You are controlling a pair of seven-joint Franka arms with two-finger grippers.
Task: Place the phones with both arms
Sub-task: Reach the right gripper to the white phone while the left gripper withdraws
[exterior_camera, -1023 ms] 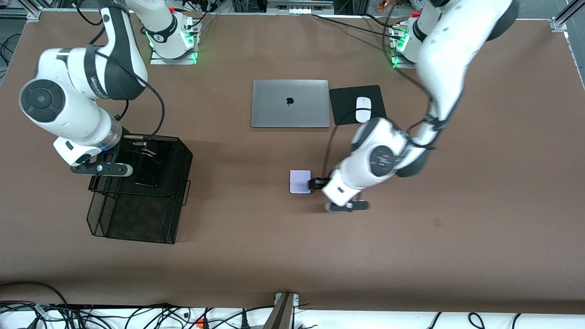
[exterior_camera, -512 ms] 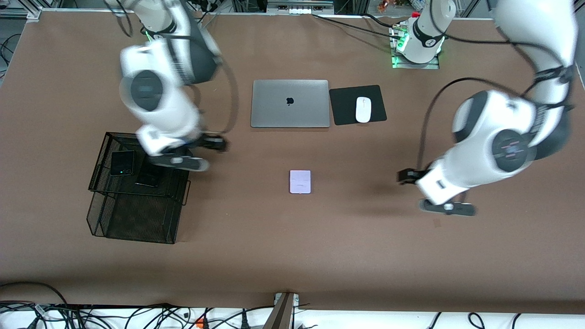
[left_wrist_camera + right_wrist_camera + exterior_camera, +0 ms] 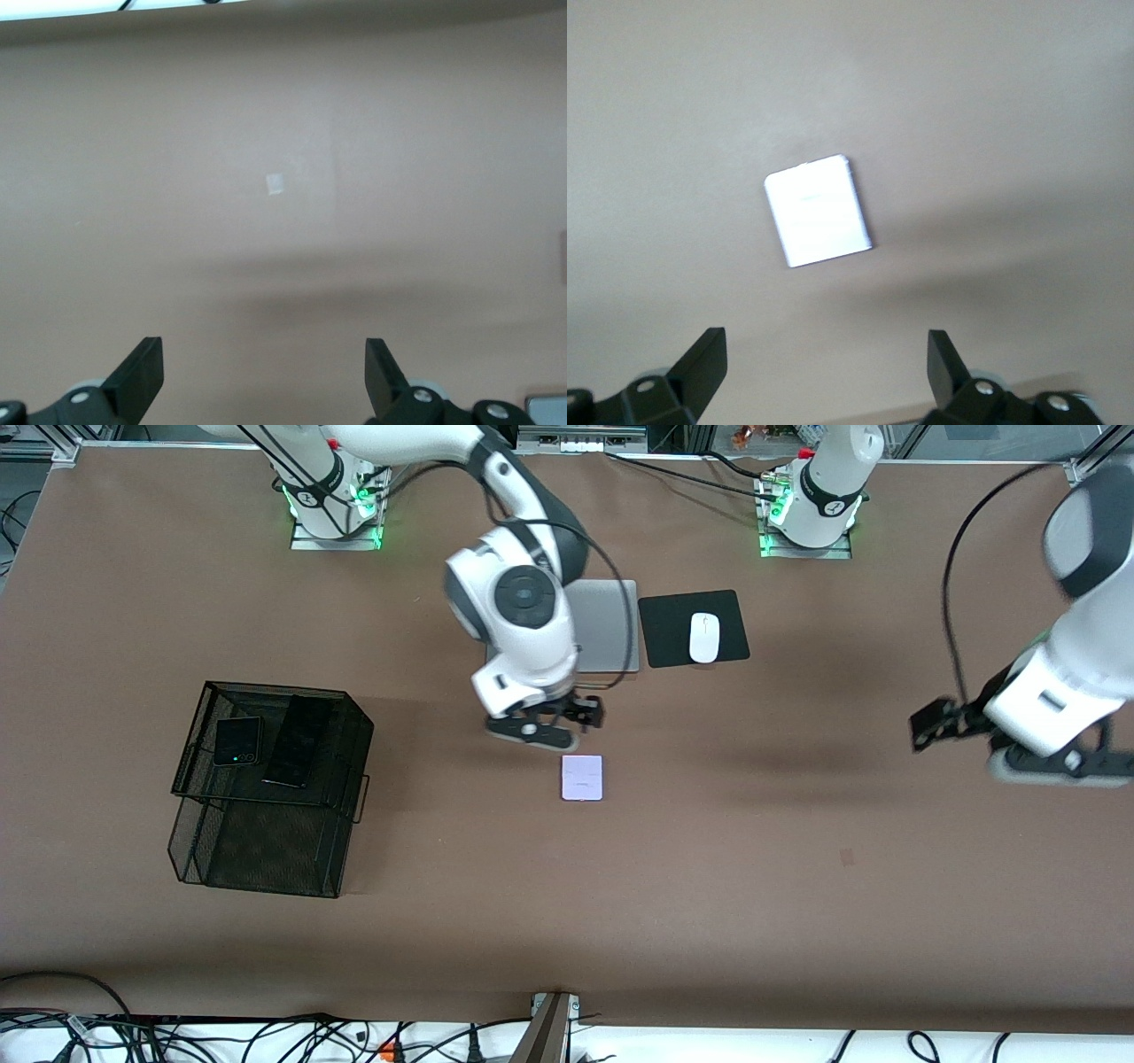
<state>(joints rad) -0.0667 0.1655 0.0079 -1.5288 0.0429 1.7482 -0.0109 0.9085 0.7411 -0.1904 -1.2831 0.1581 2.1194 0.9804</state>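
Right gripper [image 3: 580, 716] released, above pale-pink phone [image 3: 582, 778] mid-frame; left gripper [image 3: 930, 726] released, empty, right edge.

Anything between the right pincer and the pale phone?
Nothing: the right wrist view shows only bare brown table between the open right pincer and the pale phone.

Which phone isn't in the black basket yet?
The small pale-pink phone. It lies alone on the bare table, just under the right gripper, while the square black phone and the long black phone already rest on the wire basket.
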